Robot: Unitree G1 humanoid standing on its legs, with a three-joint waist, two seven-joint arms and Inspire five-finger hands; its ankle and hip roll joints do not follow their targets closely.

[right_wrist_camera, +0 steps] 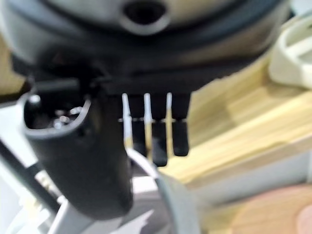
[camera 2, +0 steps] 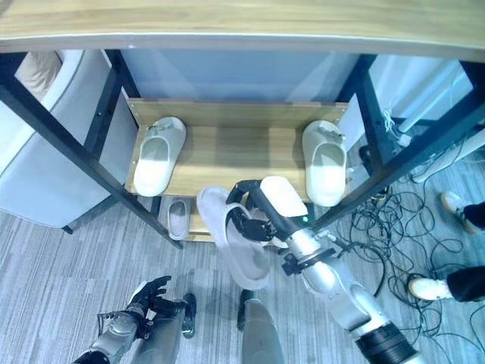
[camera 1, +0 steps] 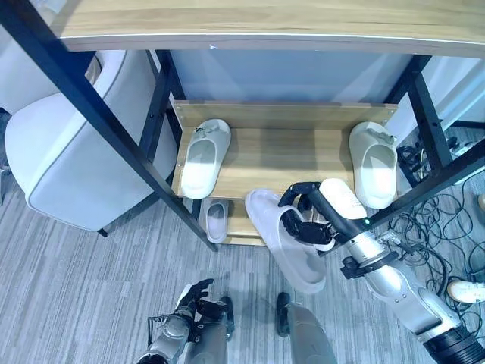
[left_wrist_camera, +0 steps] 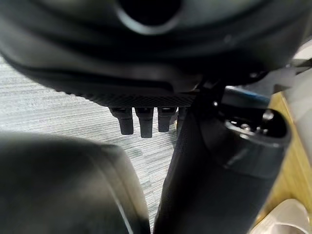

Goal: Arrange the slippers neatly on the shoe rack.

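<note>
My right hand is shut on a white slipper, which hangs with its open top side facing me just in front of the shoe rack's front edge. In the right wrist view my fingers curl over the slipper's rim. On the rack's wooden shelf one white slipper lies at the left end and another at the right end. A smaller greyish slipper rests on the lower level below the left one. My left hand hangs low by my side, open and holding nothing.
A wooden tabletop on black metal legs spans over the rack. A white armchair stands to the left. Tangled cables cover the floor on the right, near a person's shoe.
</note>
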